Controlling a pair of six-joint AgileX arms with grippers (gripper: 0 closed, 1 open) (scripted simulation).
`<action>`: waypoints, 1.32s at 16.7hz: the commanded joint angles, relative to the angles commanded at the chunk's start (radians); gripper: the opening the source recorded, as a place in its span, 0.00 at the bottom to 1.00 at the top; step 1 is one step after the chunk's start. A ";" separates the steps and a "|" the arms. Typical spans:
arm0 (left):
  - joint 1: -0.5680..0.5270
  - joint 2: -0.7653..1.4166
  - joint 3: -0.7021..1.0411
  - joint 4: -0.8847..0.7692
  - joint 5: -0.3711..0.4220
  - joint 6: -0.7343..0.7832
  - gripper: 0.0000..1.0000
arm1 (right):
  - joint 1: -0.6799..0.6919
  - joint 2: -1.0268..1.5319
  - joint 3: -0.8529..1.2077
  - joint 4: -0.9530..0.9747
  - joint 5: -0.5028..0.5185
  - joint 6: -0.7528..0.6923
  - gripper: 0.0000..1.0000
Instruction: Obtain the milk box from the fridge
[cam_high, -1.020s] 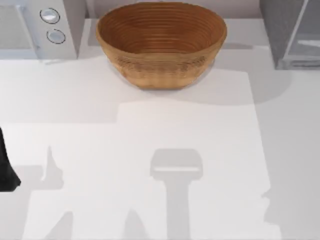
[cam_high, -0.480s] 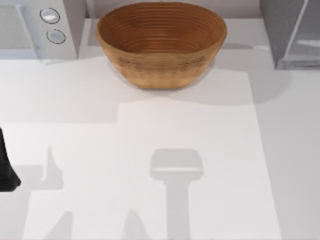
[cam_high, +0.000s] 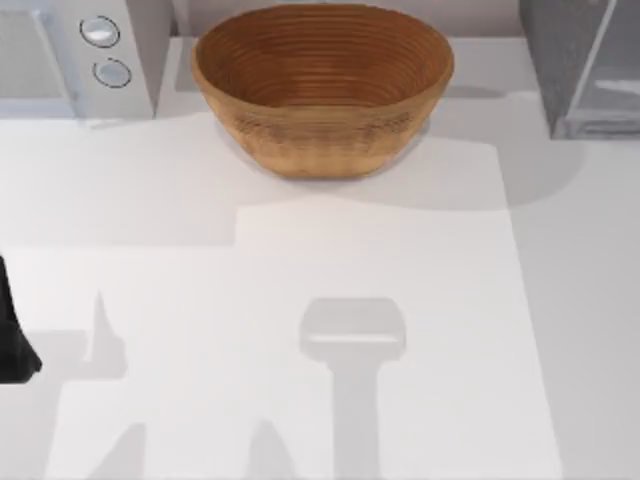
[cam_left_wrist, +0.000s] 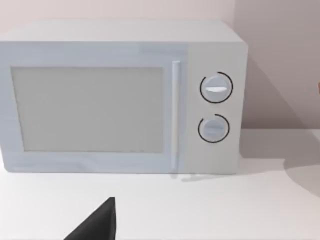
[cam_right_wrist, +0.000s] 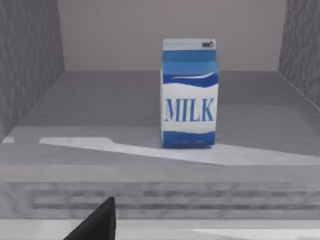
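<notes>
Milk box (cam_right_wrist: 189, 94) stands upright on the grey floor inside the fridge (cam_right_wrist: 30, 75), seen from the right wrist camera. White carton, blue band across its upper part and a blue strip along its base, "MILK" in blue letters on the white middle, flat-looking top with a small dark mark at one corner. It sits apart from both speckled side walls, roughly centred between them, with the pale back wall behind it. A bright strip of light crosses the floor just in front of its base.

Fridge in the top view (cam_high: 585, 65): 1 o'clock corner of the bench (cam_high: 300, 260), dark speckled body with a pale glassy panel.

Right tool: a dark fingertip (cam_right_wrist: 97, 222) shows at the edge of the right wrist view, outside the fridge and well short of the carton. It touches nothing and holds nothing that can be seen; how far open it is cannot be told.

Left tool: a dark fingertip (cam_left_wrist: 97, 222) in the left wrist view, facing the microwave (cam_left_wrist: 120, 97), touching nothing; opening cannot be told. A dark part of the left arm (cam_high: 12, 335) sits at the 9 o'clock edge of the bench.

Wicker bowl (cam_high: 322, 85) at 12 o'clock, between microwave (cam_high: 75, 55) and fridge.
</notes>
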 joint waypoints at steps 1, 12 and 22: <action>0.000 0.000 0.000 0.000 0.000 0.000 1.00 | 0.017 0.041 0.063 -0.019 0.019 -0.001 1.00; 0.000 0.000 0.000 0.000 0.000 0.000 1.00 | 0.203 0.396 0.652 -0.246 0.213 -0.008 1.00; 0.000 0.000 0.000 0.000 0.000 0.000 1.00 | 0.218 0.465 0.808 -0.331 0.229 -0.009 1.00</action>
